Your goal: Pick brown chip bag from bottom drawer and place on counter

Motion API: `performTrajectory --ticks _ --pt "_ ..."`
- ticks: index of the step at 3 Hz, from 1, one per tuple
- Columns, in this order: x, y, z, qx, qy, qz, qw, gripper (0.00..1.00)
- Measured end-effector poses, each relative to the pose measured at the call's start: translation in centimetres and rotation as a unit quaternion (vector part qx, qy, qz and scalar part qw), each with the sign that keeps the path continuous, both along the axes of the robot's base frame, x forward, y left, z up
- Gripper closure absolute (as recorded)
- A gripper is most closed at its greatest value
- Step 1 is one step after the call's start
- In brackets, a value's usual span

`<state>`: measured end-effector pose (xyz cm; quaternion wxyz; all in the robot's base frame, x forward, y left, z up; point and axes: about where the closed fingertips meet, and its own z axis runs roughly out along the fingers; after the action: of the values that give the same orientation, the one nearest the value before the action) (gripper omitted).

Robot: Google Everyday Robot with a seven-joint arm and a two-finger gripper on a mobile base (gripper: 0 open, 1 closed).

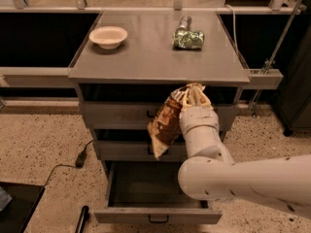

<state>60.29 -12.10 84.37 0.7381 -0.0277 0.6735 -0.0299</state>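
Observation:
My gripper point(190, 95) is shut on the brown chip bag point(165, 125), which hangs down to the left of the white wrist, in front of the two upper drawers. The gripper sits just below the front edge of the counter point(150, 57), right of centre. The bottom drawer point(155, 212) is pulled open below my arm, and the part of its inside that shows holds nothing. My white forearm point(252, 181) comes in from the lower right and hides the drawer's right side.
A white bowl point(108, 36) stands on the counter at the back left. A shiny green crushed can point(187, 37) lies at the back right. A black cable and plug point(80, 158) lie on the speckled floor to the left. A dark object point(81, 220) lies by the drawer's left corner.

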Motion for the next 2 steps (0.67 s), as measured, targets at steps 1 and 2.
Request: performTrajectory --ticks 1,2 --pt "-0.62 2.74 8.68 -0.003 -0.089 0.028 0.9956 1.0" --pt "-0.41 2.95 9.13 0.002 -0.092 0.028 0.9953 1.0"
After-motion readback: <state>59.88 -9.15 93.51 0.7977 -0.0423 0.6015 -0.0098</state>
